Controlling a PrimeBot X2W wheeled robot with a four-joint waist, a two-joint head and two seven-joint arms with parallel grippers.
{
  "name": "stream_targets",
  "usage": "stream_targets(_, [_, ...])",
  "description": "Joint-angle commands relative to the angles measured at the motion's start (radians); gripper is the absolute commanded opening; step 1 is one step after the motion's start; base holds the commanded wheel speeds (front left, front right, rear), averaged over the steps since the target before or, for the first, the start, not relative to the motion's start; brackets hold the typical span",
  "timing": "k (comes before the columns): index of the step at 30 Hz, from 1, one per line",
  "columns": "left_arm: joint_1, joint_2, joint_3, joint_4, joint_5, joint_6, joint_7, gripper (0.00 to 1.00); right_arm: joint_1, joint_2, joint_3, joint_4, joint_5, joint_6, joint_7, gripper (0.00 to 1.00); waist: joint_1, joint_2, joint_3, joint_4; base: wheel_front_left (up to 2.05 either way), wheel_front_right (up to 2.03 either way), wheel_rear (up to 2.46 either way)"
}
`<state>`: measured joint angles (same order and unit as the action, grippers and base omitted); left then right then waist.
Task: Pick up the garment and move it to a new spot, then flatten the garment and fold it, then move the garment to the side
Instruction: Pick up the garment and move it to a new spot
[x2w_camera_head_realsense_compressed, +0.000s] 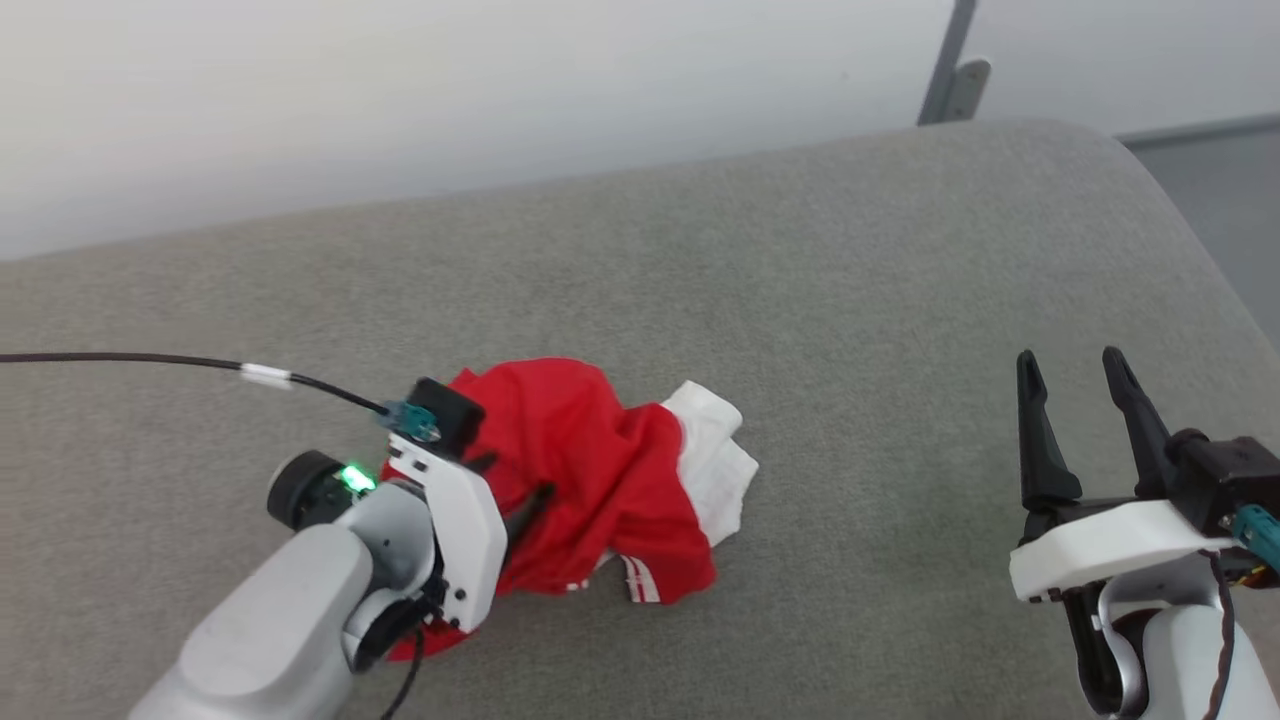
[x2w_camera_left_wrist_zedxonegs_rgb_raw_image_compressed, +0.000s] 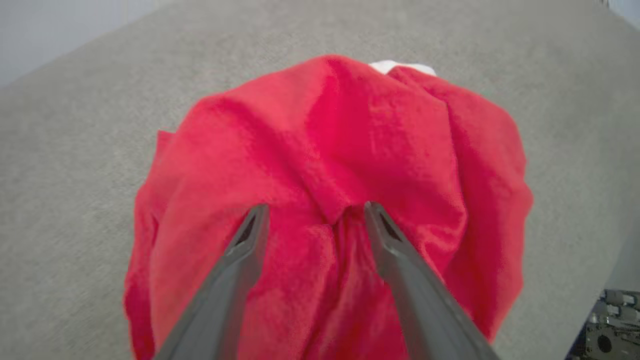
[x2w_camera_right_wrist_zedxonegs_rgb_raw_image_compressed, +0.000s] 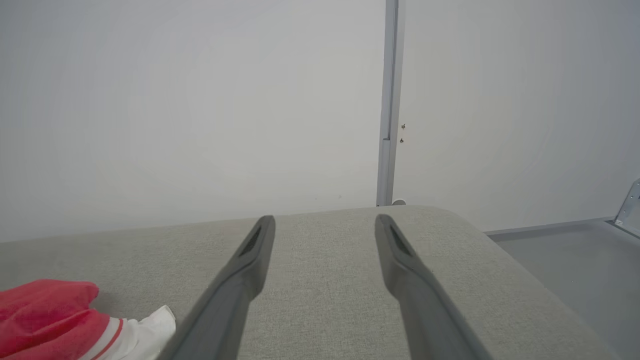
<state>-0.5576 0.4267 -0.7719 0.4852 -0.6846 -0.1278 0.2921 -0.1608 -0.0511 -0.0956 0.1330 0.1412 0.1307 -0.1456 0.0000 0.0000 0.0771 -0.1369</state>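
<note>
The garment (x2w_camera_head_realsense_compressed: 590, 470) lies crumpled in a heap on the grey cushioned surface (x2w_camera_head_realsense_compressed: 800, 300), red with a white sleeve end and a striped band on its right side. My left gripper (x2w_camera_head_realsense_compressed: 515, 478) is above the heap's left part. In the left wrist view the left gripper (x2w_camera_left_wrist_zedxonegs_rgb_raw_image_compressed: 316, 209) is open, fingers spread over the garment (x2w_camera_left_wrist_zedxonegs_rgb_raw_image_compressed: 340, 135), with a pinched ridge of red cloth below the tips. My right gripper (x2w_camera_head_realsense_compressed: 1070, 365) stands open and empty far to the right. The right wrist view has the right gripper (x2w_camera_right_wrist_zedxonegs_rgb_raw_image_compressed: 324, 222) above bare cushion and the garment (x2w_camera_right_wrist_zedxonegs_rgb_raw_image_compressed: 45, 315) at lower left.
A black cable (x2w_camera_head_realsense_compressed: 150, 360) runs over the cushion from the left edge to my left wrist. The cushion's rounded edge (x2w_camera_head_realsense_compressed: 1180, 220) drops to a grey floor (x2w_camera_right_wrist_zedxonegs_rgb_raw_image_compressed: 575, 260) at right. A pale wall (x2w_camera_head_realsense_compressed: 400, 100) with a metal post (x2w_camera_right_wrist_zedxonegs_rgb_raw_image_compressed: 389, 100) stands behind.
</note>
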Motion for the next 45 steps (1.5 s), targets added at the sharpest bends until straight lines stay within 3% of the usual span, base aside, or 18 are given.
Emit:
stream_targets(1, [-0.007, 0.007, 0.008, -0.014, -0.008, -0.002, -0.018, 1.0, 0.011, 0.0, -0.002, -0.004, -0.002, 0.0, 0.001, 1.0, 0.0, 0.0, -0.019, 0.02, 0.0, 0.0, 0.0])
stream_targets(7, [0.04, 0.065, 0.078, -0.108, -0.034, 0.021, -0.15, 1.0, 0.036, 0.0, -0.006, -0.009, -0.008, 0.0, 0.008, 1.0, 0.0, 0.0, -0.058, 0.067, 0.0, 0.0, 0.0])
stream_targets(18, [0.22, 0.144, 0.231, -0.262, -0.047, 0.163, -0.427, 1.0, 0.067, 0.0, -0.017, -0.018, -0.002, 0.0, 0.018, 1.0, 0.0, 0.0, -0.09, 0.139, 0.0, 0.0, 0.0])
stream_targets(22, [0.293, 0.162, 0.274, -0.306, -0.058, 0.206, -0.49, 1.0, 0.077, 0.0, -0.021, -0.022, -0.005, 0.0, 0.023, 1.0, 0.0, 0.0, -0.099, 0.159, 0.0, 0.0, 0.0])
stream_targets(28, [0.404, 0.178, 0.336, -0.357, -0.053, 0.234, -0.545, 1.0, 0.087, 0.0, -0.025, -0.025, 0.002, 0.0, 0.029, 1.0, 0.0, 0.0, -0.105, 0.174, 0.0, 0.0, 0.0])
stream_targets(36, [0.527, 0.136, 0.473, -0.411, -0.011, 0.241, -0.559, 1.0, 0.102, 0.0, -0.032, -0.027, 0.01, 0.0, 0.034, 1.0, 0.0, 0.0, -0.111, 0.188, 0.0, 0.0, 0.0])
stream_targets(45, [0.67, 0.014, 0.642, -0.462, 0.11, 0.184, -0.559, 1.0, 0.119, 0.0, -0.031, -0.029, 0.014, 0.0, 0.034, 1.0, 0.0, 0.0, -0.114, 0.2, 0.0, 0.0, 0.0])
